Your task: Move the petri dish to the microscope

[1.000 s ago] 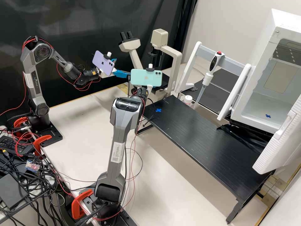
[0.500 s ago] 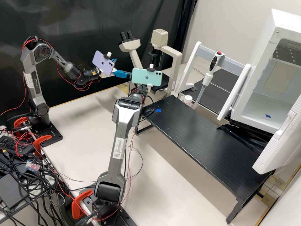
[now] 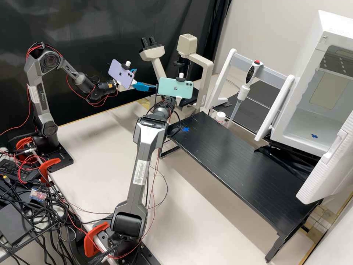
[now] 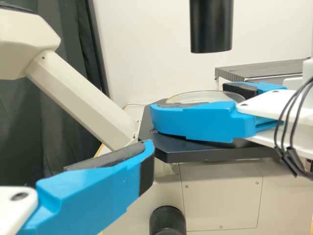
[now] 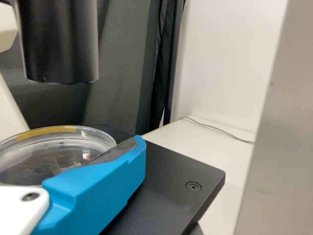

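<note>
I can't read any wording. White labels: one on the left arm [image 3: 38,110], one on the right arm [image 3: 141,172]. Logos on the purple phone [image 3: 121,73] and mint phone [image 3: 175,88]. Blue crosses: black shelf [image 3: 235,158], white cabinet floor [image 3: 307,127].

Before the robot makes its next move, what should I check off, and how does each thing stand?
1. Petri dish held by the right gripper: ok, it sits between the two blue fingers.
2. Dish over the microscope stage: ok.
3. Dish lined up beneath the black tube: roughly ok; exact centering, cannot tell.
4. Gap between dish and tube: ok, both wrist views show one.
5. Dish resting fully on the stage, safe to release: cannot tell, a finger hides its lower edge.
6. Dish released: not ok, the right gripper has it.
</note>
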Robot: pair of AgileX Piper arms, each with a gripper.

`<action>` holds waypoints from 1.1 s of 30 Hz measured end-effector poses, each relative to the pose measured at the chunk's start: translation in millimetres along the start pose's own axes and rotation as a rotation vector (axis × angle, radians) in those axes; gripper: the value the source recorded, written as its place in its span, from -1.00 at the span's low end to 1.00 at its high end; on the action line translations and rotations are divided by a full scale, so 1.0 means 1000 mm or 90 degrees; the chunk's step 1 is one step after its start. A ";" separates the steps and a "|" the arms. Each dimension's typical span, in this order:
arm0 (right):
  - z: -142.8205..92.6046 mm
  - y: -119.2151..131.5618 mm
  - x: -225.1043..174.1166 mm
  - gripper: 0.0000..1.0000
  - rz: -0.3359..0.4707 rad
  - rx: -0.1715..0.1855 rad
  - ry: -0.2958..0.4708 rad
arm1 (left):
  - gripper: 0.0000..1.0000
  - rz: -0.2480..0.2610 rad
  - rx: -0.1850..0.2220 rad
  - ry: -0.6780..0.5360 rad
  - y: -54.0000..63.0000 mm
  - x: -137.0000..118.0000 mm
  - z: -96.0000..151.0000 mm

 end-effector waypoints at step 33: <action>0.031 0.023 -0.037 1.00 0.008 0.016 0.008 | 1.00 0.000 0.000 0.000 0.000 0.000 0.000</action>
